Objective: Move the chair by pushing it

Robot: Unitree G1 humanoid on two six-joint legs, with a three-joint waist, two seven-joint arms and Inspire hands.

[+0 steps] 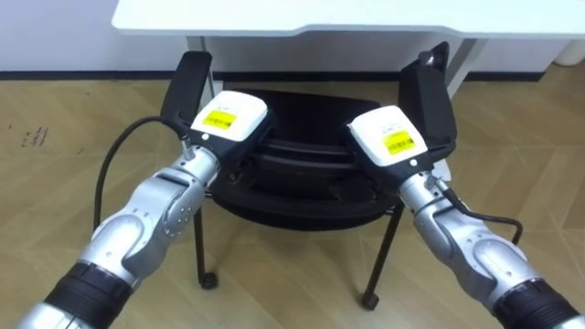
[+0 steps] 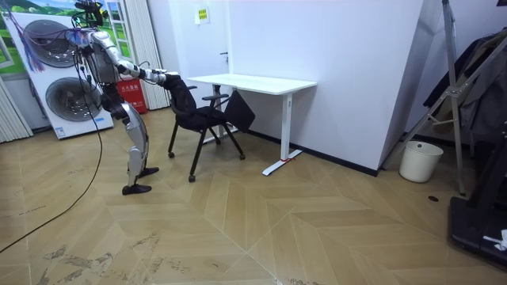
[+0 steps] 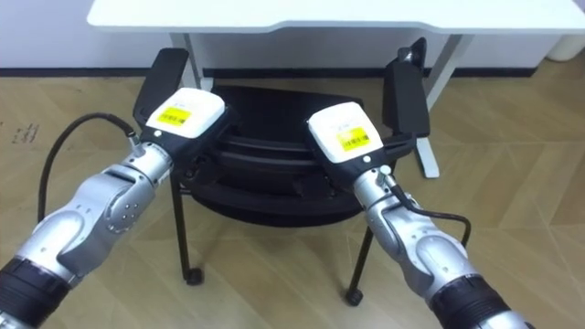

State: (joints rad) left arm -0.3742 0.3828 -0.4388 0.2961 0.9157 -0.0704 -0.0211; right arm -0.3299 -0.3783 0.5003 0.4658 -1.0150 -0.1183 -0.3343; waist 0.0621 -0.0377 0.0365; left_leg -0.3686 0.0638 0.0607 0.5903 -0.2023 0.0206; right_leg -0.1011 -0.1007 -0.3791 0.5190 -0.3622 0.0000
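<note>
The black chair (image 1: 302, 196) stands on the wooden floor (image 1: 55, 119) right in front of us, its seat turned away from us toward the white desk (image 1: 320, 16). Both our hands lie on the top of its backrest. Our left hand (image 1: 228, 117) is at the left end of the backrest and our right hand (image 1: 391, 135) at the right end, well apart from each other. We see only the white backs of the hands. The fingers reach over or behind the dark backrest, so we cannot tell whether they are spread, pressed flat or curled round it.

Just outside the left hand the left armrest (image 1: 187, 82) rises, and just outside the right hand stands the right armrest (image 1: 430, 96). Below the hands the chair's thin legs run down to small casters (image 1: 208, 281) on the floor. Beyond the hands, past the seat, is the edge of the desk, with its white leg (image 1: 462, 59) further off to the right.

In the room view we stand behind the chair (image 2: 202, 117), upright, with both arms stretched out to its back. The desk (image 2: 253, 81) is just beyond the chair against the white wall. Behind us are two stacked washing machines (image 2: 67, 95), and a white bin (image 2: 420, 161) stands far off at the room view's right.
</note>
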